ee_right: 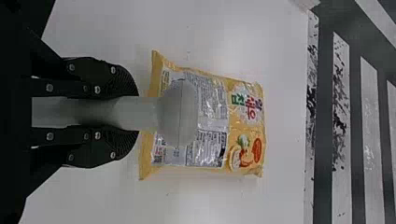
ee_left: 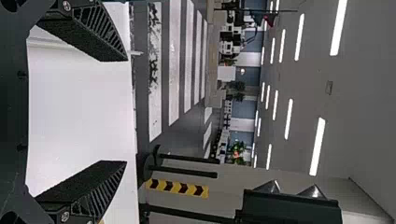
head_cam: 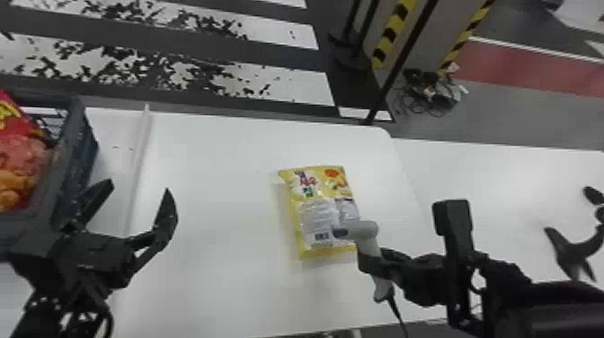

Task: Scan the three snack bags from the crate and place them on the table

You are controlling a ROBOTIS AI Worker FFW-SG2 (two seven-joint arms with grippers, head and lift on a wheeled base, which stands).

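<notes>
My right gripper has fingers clamped on the scanner over the yellow bag, probably for reading its barcode, while my left gripper stands open.

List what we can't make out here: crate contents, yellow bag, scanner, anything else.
- Crate, head view: left edge cuts it off; can't count its bags.
- Red bag, head view: same edge cuts it off.
- Yellow bag, head view: one lower corner hidden by the scanner; underside hidden, bag lies on it.
- Scanner handle, right wrist view: sides partly hidden by right fingers.
- Black curved thing, head view: right edge cuts it off; unidentifiable.
</notes>
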